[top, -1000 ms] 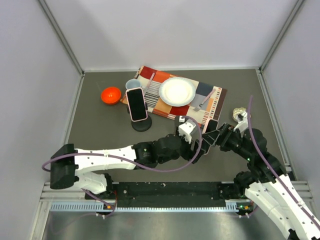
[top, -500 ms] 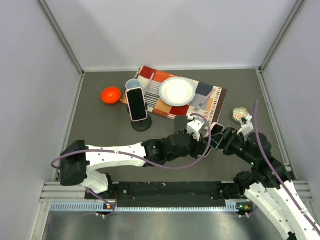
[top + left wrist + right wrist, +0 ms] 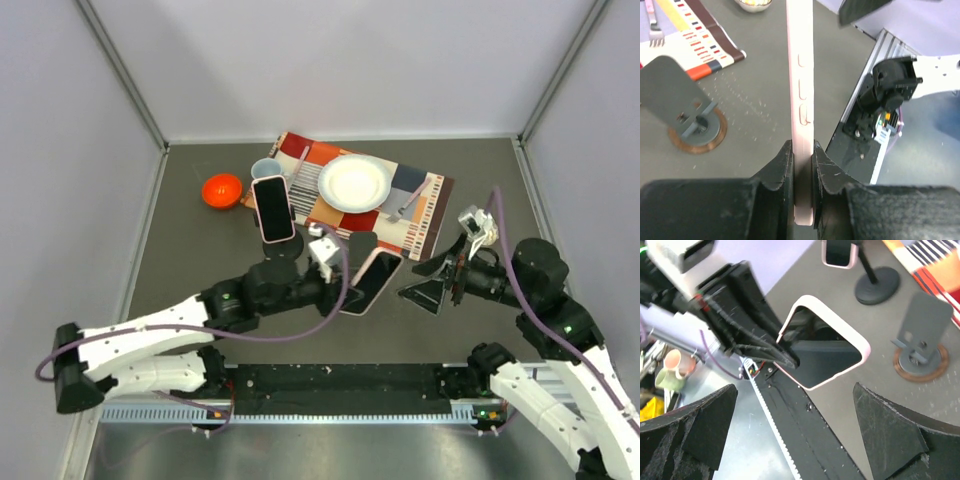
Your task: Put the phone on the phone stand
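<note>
Left wrist view is showing the phone (image 3: pixel 801 75) edge-on, its long axis running straight out from the left gripper (image 3: pixel 801 167), whose jaws are pinching its near end. From above, the phone is being held over the table (image 3: pixel 200 250), slanting toward the far right. The empty stand (image 3: pixel 362 243) is sitting just beyond its far end, slightly left of the gripper's line. The right gripper (image 3: pixel 428 280) is gaping wide nearby, holding nothing.

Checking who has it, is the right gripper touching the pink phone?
Apart. The right wrist view shows table between the pink phone, held by the left gripper, and the open right gripper.
</note>
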### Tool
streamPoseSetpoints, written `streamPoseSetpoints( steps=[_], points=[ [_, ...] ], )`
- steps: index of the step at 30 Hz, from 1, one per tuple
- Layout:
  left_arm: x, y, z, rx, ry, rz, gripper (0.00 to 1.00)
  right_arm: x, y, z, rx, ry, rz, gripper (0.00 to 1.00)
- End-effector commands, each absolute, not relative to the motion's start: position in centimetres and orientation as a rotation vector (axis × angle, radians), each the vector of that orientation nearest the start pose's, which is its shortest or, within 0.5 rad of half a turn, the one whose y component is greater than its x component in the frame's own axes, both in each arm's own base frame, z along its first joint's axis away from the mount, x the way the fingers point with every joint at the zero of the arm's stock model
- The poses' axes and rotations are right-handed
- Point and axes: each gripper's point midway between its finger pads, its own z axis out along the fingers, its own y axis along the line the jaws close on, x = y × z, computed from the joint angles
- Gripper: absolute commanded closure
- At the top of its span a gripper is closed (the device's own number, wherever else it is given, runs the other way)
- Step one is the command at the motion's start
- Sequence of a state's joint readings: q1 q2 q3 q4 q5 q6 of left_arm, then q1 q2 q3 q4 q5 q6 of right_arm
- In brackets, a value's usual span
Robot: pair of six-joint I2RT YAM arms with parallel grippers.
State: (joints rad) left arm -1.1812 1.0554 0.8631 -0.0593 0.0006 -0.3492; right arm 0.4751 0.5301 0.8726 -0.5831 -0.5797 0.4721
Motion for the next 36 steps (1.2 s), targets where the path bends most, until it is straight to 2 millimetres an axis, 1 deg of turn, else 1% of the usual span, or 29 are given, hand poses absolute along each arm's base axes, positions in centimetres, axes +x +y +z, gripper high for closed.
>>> streamPoseSetpoints(
  steps=[1, 2, 3, 4, 5, 6, 7, 8, 11, 12, 14, 15, 16, 17, 19, 22, 23, 26, 30, 31, 32, 34, 35, 36],
  points=[
    [10.6, -31.3, 27.5, 0.903, 1.662, -1.155, 1.0, 10.8, 20.7, 32.3, -0.792, 1.682, 1.225, 0.01],
    [10.2, -30.6, 27.0, 0.927, 1.677, -1.154, 1.0, 11.0, 20.9, 32.2, -0.827, 1.667, 1.222, 0.01],
    [9.9, -30.1, 27.0, 0.942, 1.675, -1.159, 1.0, 11.5, 21.4, 31.9, -0.847, 1.676, 1.24, 0.01],
    [9.2, -29.4, 27.5, 0.964, 1.647, -1.17, 1.0, 10.9, 22.0, 32.3, -0.912, 1.633, 1.295, 0.01],
    [8.6, -29.0, 27.0, 0.992, 1.66, -1.175, 1.0, 10.8, 22.3, 32.6, -0.951, 1.612, 1.315, 0.01],
    [7.8, -28.7, 26.9, 1.024, 1.649, -1.202, 1.0, 10.6, 22.6, 32.8, -0.987, 1.6, 1.344, 0.01],
    [7.3, -28.2, 27.4, 1.033, 1.616, -1.22, 1.0, 10.2, 23.1, 32.6, -1.047, 1.589, 1.408, 0.01],
    [6.9, -27.9, 27.0, 1.046, 1.616, -1.228, 1.0, 10.1, 23.3, 32.9, -1.08, 1.562, 1.42, 0.01],
    [5.9, -27.2, 27.2, 1.073, 1.587, -1.256, 1.0, 9.5, 24.2, 33.5, -1.19, 1.467, 1.456, 0.11],
    [5.9, -27.1, 27.2, 1.071, 1.589, -1.251, 1.0, 9.3, 24.5, 33.9, -1.217, 1.445, 1.462, 0.18],
    [5.9, -26.9, 27.6, 1.07, 1.57, -1.251, 1.0, 9.2, 25.4, 33.7, -1.251, 1.445, 1.48, 0.26],
    [5.9, -27.0, 27.6, 1.071, 1.569, -1.25, 1.0, 9.2, 25.7, 33.9, -1.261, 1.44, 1.485, 0.42],
    [6.1, -27.0, 27.7, 1.066, 1.565, -1.24, 1.0, 8.7, 26.1, 33.9, -1.283, 1.432, 1.504, 0.49],
    [6.2, -27.0, 27.8, 1.063, 1.565, -1.235, 1.0, 8.8, 26.5, 33.5, -1.292, 1.448, 1.517, 0.58],
    [6.3, -27.2, 27.5, 1.067, 1.577, -1.23, 1.0, 8.4, 27.1, 33.0, -1.317, 1.452, 1.521, 0.59],
    [6.5, -27.3, 27.5, 1.065, 1.594, -1.223, 1.0, 8.3, 27.7, 32.1, -1.33, 1.47, 1.516, 0.62],
    [6.4, -27.2, 27.6, 1.064, 1.59, -1.227, 1.0, 8.4, 27.8, 31.8, -1.331, 1.483, 1.521, 0.65],
    [6.4, -27.2, 27.9, 1.06, 1.576, -1.234, 1.0, 8.3, 27.9, 31.0, -1.335, 1.507, 1.528, 0.72],
    [6.4, -27.5, 27.9, 1.09, 1.574, -1.226, 1.0, 7.9, 28.1, 30.3, -1.337, 1.536, 1.538, 0.73],
    [6.4, -27.6, 28.3, 1.09, 1.568, -1.227, 1.0, 7.9, 28.1, 30.0, -1.337, 1.55, 1.536, 0.7],
    [6.4, -27.7, 28.4, 1.093, 1.564, -1.229, 1.0, 7.8, 28.1, 30.0, -1.336, 1.556, 1.535, 0.62],
    [6.3, -27.9, 28.8, 1.1, 1.549, -1.238, 1.0, 7.8, 27.9, 29.6, -1.329, 1.582, 1.516, 0.58],
    [6.4, -28.0, 29.0, 1.099, 1.542, -1.24, 1.0, 8.0, 27.7, 29.4, -1.32, 1.598, 1.494, 0.54],
    [6.4, -28.0, 29.1, 1.098, 1.542, -1.242, 1.0, 9.2, 27.6, 29.0, -1.284, 1.619, 1.399, 0.49]
  ],
)
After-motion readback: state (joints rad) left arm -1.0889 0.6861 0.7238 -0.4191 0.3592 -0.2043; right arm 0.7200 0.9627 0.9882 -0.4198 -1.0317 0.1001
